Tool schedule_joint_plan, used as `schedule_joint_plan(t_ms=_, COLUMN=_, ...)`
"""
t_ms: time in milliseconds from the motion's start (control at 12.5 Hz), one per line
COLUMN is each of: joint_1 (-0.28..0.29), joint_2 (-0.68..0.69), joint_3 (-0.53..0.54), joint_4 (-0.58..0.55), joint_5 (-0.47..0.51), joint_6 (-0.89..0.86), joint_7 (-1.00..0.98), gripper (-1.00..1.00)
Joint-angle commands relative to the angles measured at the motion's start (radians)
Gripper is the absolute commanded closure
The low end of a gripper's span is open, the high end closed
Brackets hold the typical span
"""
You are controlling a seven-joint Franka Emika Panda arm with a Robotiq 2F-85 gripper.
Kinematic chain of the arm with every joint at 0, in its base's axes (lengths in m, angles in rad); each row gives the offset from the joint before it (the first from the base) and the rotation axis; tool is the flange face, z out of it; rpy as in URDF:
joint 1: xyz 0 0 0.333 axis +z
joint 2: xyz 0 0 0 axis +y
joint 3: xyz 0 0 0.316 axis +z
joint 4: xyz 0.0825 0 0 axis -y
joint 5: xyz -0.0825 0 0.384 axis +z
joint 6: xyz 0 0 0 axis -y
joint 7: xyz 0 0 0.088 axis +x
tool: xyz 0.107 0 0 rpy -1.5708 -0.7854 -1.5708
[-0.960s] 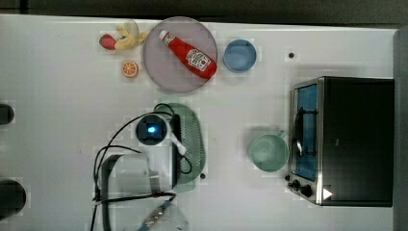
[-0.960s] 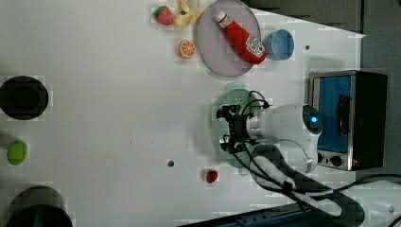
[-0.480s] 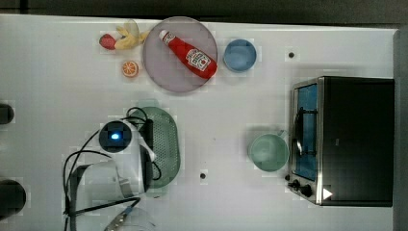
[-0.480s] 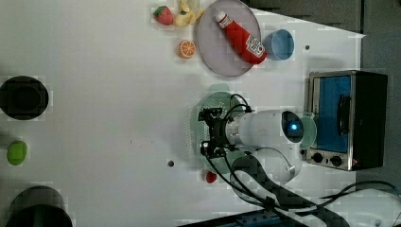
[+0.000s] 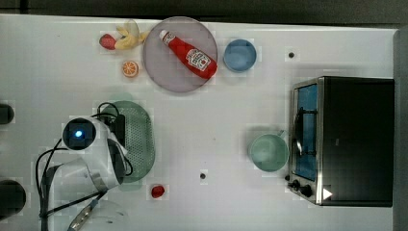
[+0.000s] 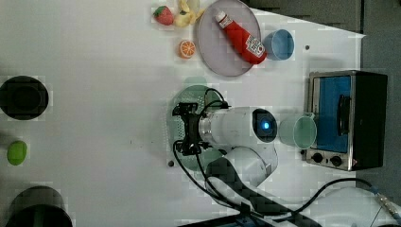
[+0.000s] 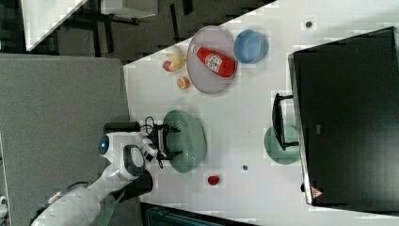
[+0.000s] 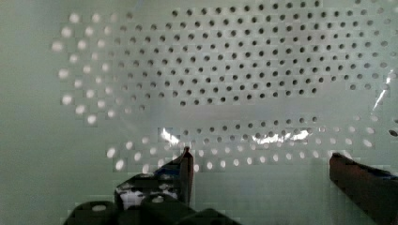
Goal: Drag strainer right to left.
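The strainer point(image 5: 137, 139) is lying flat on the white table point(image 5: 211, 120), and it is serving here as the landmark. In the top view it is sitting well toward the top view's left, with the arm's white wrist point(image 5: 89, 144) covering its left edge. The tool point(image 8: 260, 161) is standing wide open inside the strainer, its two dark fingers point(image 8: 180, 171) spread apart just above the perforated bottom, gripping nothing. In the right view the tool point(image 7: 162, 141) is reaching in over the strainer's point(image 7: 188, 141) near rim.

Above the strainer in the top view, a plate point(image 5: 166, 72) is carrying a ketchup bottle point(image 5: 190, 55), with an orange slice point(image 5: 129, 69) just beside the plate. A small red thing point(image 5: 157, 191) is lying just below the strainer. The cup point(image 5: 268, 152) is standing well to the strainer's right, near the oven point(image 5: 344, 139). The blue bowl point(image 5: 239, 55) is sitting up and to the right, beside the plate.
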Motion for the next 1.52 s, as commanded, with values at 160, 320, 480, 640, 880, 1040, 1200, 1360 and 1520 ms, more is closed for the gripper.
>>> schedule_joint_plan(t_ms=160, joint_1=0.066, joint_2=0.041, joint_3=-0.008, joint_4=0.093, joint_5=0.019, joint_6=-0.023, joint_7=0.073, gripper=-1.00)
schedule_joint_plan(t_ms=320, joint_1=0.093, joint_2=0.064, joint_3=-0.008, joint_4=0.132, joint_5=0.019, joint_6=-0.023, joint_7=0.121, gripper=-1.00)
schedule_joint_plan(t_ms=480, joint_1=0.121, joint_2=0.090, joint_3=-0.008, joint_4=0.175, joint_5=0.019, joint_6=-0.023, joint_7=0.183, gripper=-1.00)
schedule_joint_plan(t_ms=640, joint_1=0.146, joint_2=0.117, joint_3=-0.008, joint_4=0.216, joint_5=0.019, joint_6=-0.023, joint_7=0.193, gripper=-1.00)
schedule_joint_plan(t_ms=880, joint_1=0.179, joint_2=0.158, joint_3=-0.007, joint_4=0.267, joint_5=0.019, joint_6=-0.023, joint_7=0.193, gripper=-1.00)
schedule_joint_plan(t_ms=1040, joint_1=0.193, joint_2=0.178, joint_3=-0.007, joint_4=0.297, joint_5=0.019, joint_6=-0.021, joint_7=0.193, gripper=-1.00)
schedule_joint_plan(t_ms=1200, joint_1=0.195, joint_2=0.177, joint_3=-0.013, joint_4=0.301, joint_5=0.018, joint_6=-0.025, joint_7=0.193, gripper=-1.00)
schedule_joint_plan(t_ms=1360, joint_1=0.195, joint_2=0.145, joint_3=-0.031, joint_4=0.291, joint_5=0.004, joint_6=-0.092, joint_7=0.169, gripper=-1.00)
schedule_joint_plan(t_ms=1520, joint_1=0.194, joint_2=0.053, joint_3=-0.076, joint_4=0.270, joint_5=-0.031, joint_6=-0.213, joint_7=0.077, gripper=-1.00)
